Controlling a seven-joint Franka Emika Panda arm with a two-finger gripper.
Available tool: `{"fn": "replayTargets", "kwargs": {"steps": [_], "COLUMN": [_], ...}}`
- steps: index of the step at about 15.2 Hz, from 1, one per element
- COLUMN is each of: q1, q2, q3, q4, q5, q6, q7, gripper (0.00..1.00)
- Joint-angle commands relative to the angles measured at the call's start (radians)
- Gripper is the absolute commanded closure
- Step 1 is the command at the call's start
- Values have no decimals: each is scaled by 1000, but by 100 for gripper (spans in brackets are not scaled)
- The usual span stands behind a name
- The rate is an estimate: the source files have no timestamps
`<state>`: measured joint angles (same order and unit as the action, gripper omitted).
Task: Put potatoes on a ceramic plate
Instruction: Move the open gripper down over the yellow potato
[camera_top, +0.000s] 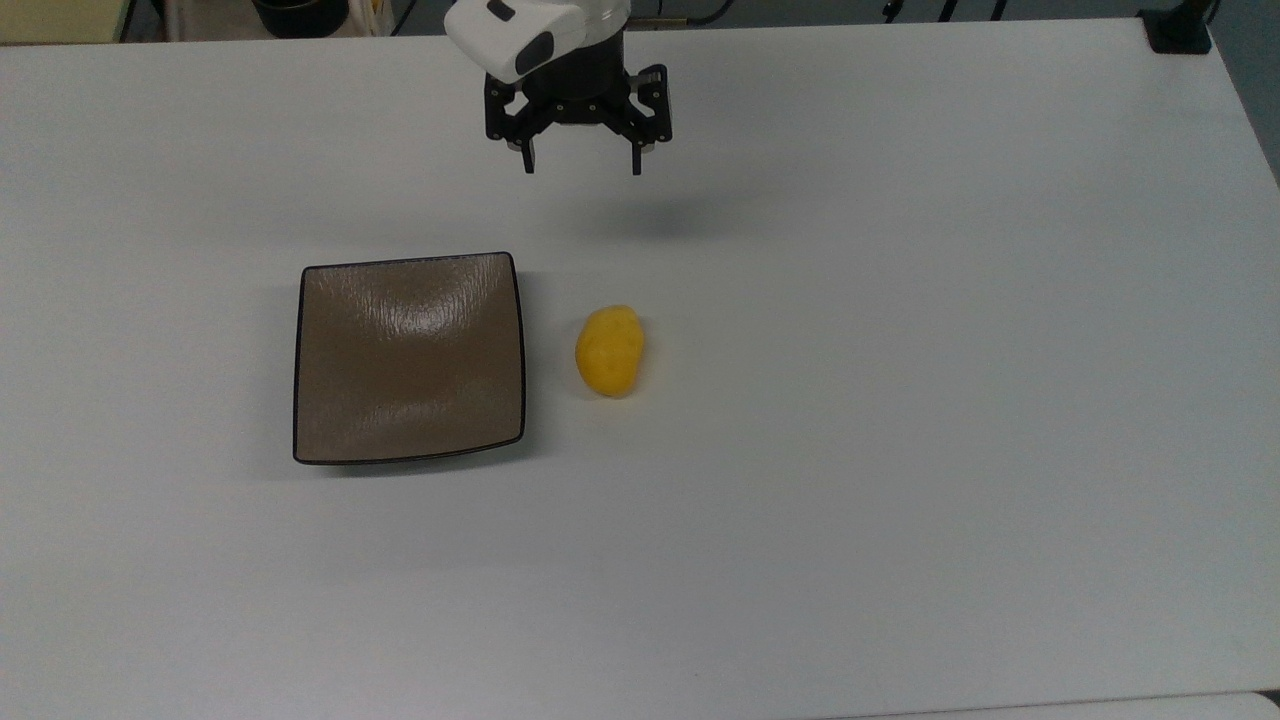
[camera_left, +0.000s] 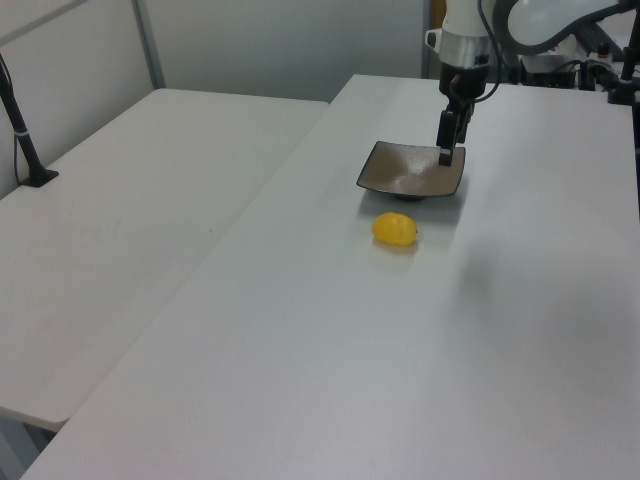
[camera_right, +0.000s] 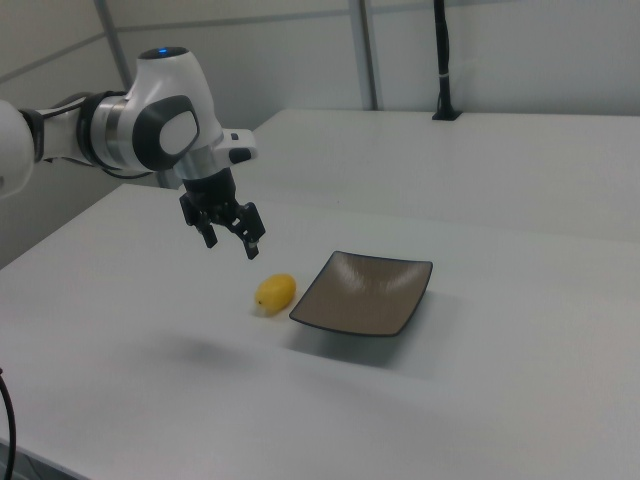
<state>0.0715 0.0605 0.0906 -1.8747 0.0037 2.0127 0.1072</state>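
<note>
potato (camera_top: 609, 350) beside plate (camera_top: 408, 360), table (camera_top: 900, 400) bare.

Even, diffuse overhead light fills the scene, leaving the white counter (camera_top: 900, 400) bright with a faint bluish cast. A soft, blurred shadow lies on the counter beneath the raised pincer (camera_top: 581, 160), to the top view's right of it. The ceramic plate (camera_top: 408, 358) carries a pale glare on its far half and a thin shadow along its edges. The potato (camera_top: 609, 350) stays sharp, barely shadowed.
</note>
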Motion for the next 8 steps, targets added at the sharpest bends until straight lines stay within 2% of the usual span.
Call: {"fn": "replayTargets", "kwargs": {"steps": [1, 4, 8], "q1": [11, 24, 22], "q2": [45, 114, 174], "q3": [4, 9, 28], "q4": [-5, 5, 20], "q5": [51, 50, 36], "q6": [84, 217, 291], "q7": [66, 243, 322], "gripper": [0, 0, 0]}}
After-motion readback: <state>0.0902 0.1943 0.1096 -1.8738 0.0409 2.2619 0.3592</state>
